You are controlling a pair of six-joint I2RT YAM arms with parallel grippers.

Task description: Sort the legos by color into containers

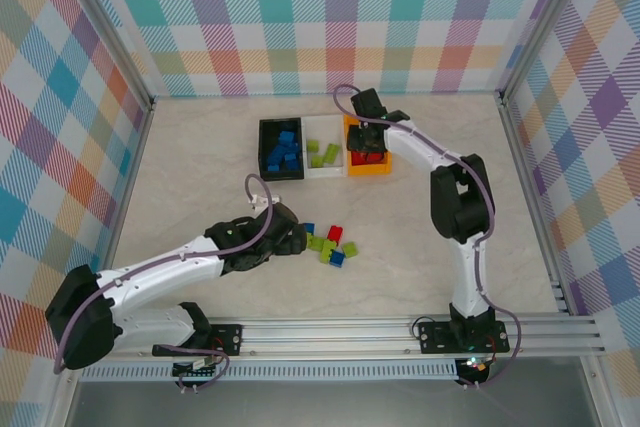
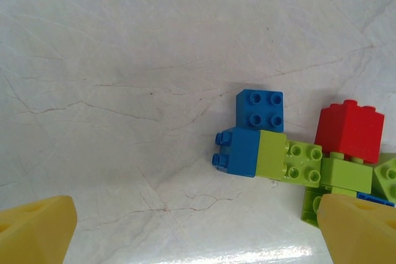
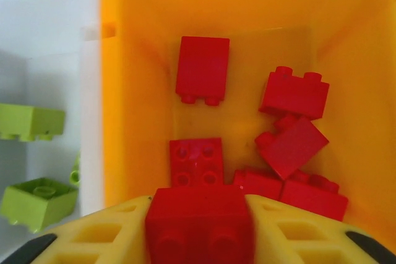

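Top and wrist views, nearest features first. The left end effector [image 2: 198, 234] hangs low over the counter [image 1: 200, 167] with its yellow fingers [image 2: 34, 230] spread wide and nothing between them. Just ahead of it lies the unsorted cluster of loose legos [image 1: 328, 245]: blue, lime green and red bricks touching one another on the counter. Farther back three containers stand side by side in a row. The black bin [image 1: 263, 147] on the left holds blue bricks [image 1: 284, 152], the white bin [image 1: 325, 171] in the middle holds lime green bricks [image 1: 322, 152], and the orange bin [image 3: 136, 60] on the right holds red bricks [image 3: 291, 146]. The right end effector [image 3: 199, 230] is poised above the orange bin, closed on a held red brick [image 3: 199, 214].
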